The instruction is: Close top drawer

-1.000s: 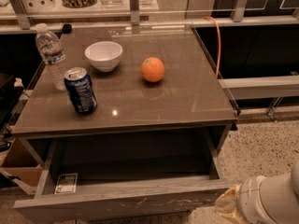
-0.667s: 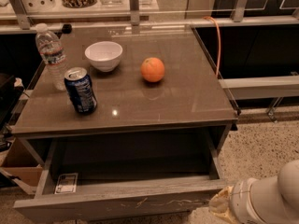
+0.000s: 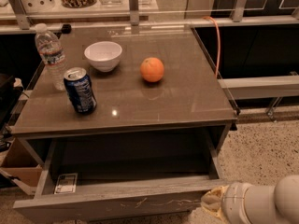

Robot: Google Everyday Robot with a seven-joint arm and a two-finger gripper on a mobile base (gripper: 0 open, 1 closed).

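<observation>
The top drawer [image 3: 117, 202] is pulled wide open under the grey tabletop [image 3: 177, 97]. Its flat grey front panel faces me at the bottom edge and has pale scratch marks near its middle. Inside lies a small flat packet [image 3: 66, 183] at the front left. My arm comes in from the bottom right, and its gripper end [image 3: 211, 202] is at the right end of the drawer front. The fingers are visible.
On the tabletop stand a blue soda can [image 3: 80, 90], a water bottle [image 3: 50, 55], a white bowl [image 3: 103, 55] and an orange [image 3: 152, 69]. A cardboard box [image 3: 18, 169] sits on the floor at the left. An orange cable [image 3: 217, 41] hangs at the right.
My arm has moved a little to the left along the bottom edge, toward the right end of the drawer front. The drawer has not moved.
</observation>
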